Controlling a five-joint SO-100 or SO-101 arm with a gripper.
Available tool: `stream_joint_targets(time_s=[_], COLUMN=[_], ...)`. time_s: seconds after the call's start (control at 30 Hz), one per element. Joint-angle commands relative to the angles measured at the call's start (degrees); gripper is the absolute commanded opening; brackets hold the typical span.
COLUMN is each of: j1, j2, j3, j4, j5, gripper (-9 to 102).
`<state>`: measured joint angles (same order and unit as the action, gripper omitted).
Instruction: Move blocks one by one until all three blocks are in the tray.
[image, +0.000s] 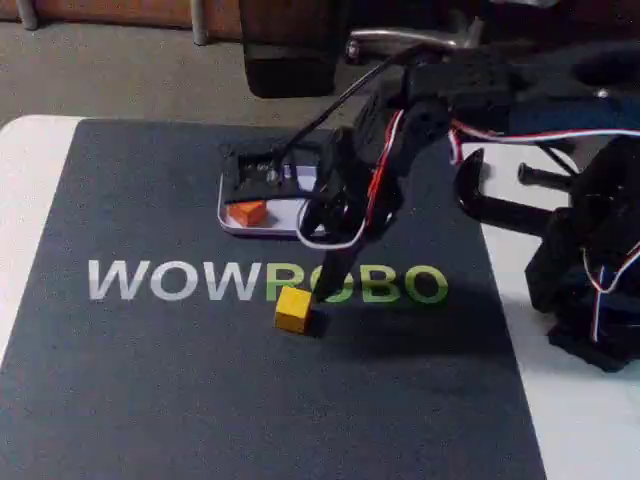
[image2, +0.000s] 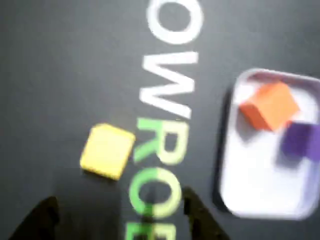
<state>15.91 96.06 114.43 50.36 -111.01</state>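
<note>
A dark grey mat (image: 200, 400) printed with "WOWROBO" in white and green letters covers most of the white table (image: 30, 190) in the fixed view. The black arm (image: 440, 100), strung with red, white and black wires, reaches in from the right of that view and bends down over the middle of the mat.

The tray (image: 285, 222), pale and low-rimmed, lies on the mat behind the lettering, partly hidden by the arm; in the wrist view it sits at the right, and its rim (image2: 225, 150) is clear of the letters.

The gripper (image2: 120, 215) hangs above the mat. Its two dark fingertips (image2: 42, 217) stand well apart at the bottom of the wrist view with nothing between them, just below the yellow block.

The orange block (image2: 270, 106) lies inside the tray, and the purple block (image2: 300, 141) lies beside it in the tray; the blur hides whether the two touch. In the fixed view the orange block (image: 248, 212) shows at the tray's left end.

The yellow block (image: 293, 309) rests on the mat outside the tray, just in front of the green "R". In the wrist view it sits (image2: 106, 151) immediately left of that letter.
</note>
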Motion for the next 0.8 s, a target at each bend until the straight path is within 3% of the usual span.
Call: stream_joint_targets(time_s=[0.0, 0.17, 0.57, 0.77], j1=[-0.4, -0.2, -1.5, -2.1], j2=[-1.8, -6.2, -8.4, -9.6], j3=[0.4, 1.9, 3.6, 5.1], j4=[-4.0, -11.4, -13.6, -16.4], j5=[0.1, -1.1, -5.1, -5.7], gripper=[28, 28, 28, 21])
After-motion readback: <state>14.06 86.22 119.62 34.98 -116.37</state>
